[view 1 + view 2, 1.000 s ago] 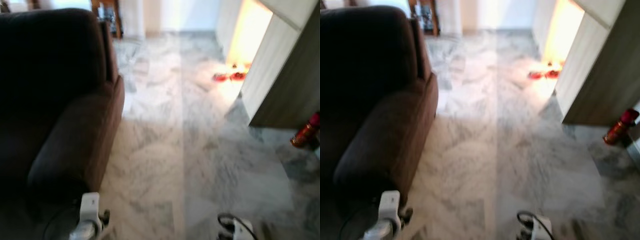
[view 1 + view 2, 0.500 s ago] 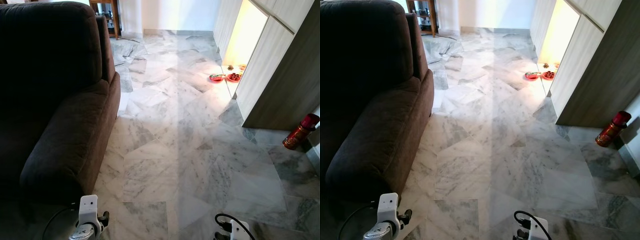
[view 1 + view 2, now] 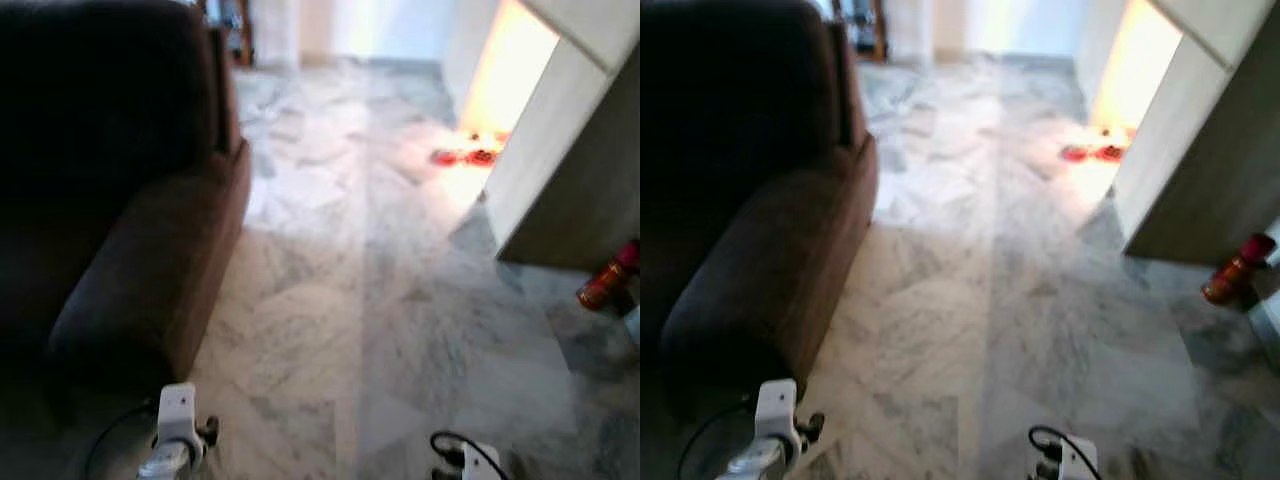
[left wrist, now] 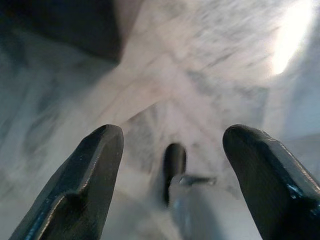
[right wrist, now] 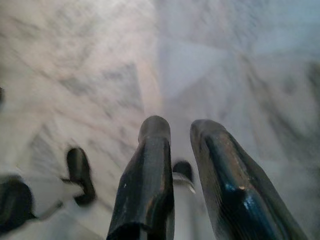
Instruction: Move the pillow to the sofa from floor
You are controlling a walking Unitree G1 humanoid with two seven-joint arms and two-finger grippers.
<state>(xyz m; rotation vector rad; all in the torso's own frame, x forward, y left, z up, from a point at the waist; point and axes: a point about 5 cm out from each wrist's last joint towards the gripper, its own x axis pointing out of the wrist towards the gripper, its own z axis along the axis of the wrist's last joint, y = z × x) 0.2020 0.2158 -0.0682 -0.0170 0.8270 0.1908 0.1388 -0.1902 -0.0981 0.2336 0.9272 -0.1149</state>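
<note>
**Sofa point(image 3: 130, 250) on the robot's left, both arms low**

Dark brown and plump, it fills the left side of the blurred head views, its rounded armrest nearest the robot. Where the pillow lies I cannot tell from these pictures.

Grey-veined marble floor point(image 3: 400, 300) stretches ahead to a bright wall. Two small red dishes point(image 3: 465, 157) sit on the floor in the glow, beside a pale wood cabinet point(image 3: 570, 170). A red canister point(image 3: 605, 283) stands by the foot of that cabinet, on the far right.

The left arm point(image 3: 178, 420) hangs just by the armrest's end. The left gripper point(image 4: 170, 135) points down at the marble with its fingers spread wide, nothing between them. The right arm point(image 3: 470, 462) hangs over bare floor. The right gripper point(image 5: 180, 127) also points down, its fingers drawn close with only a slim gap, holding nothing.
</note>
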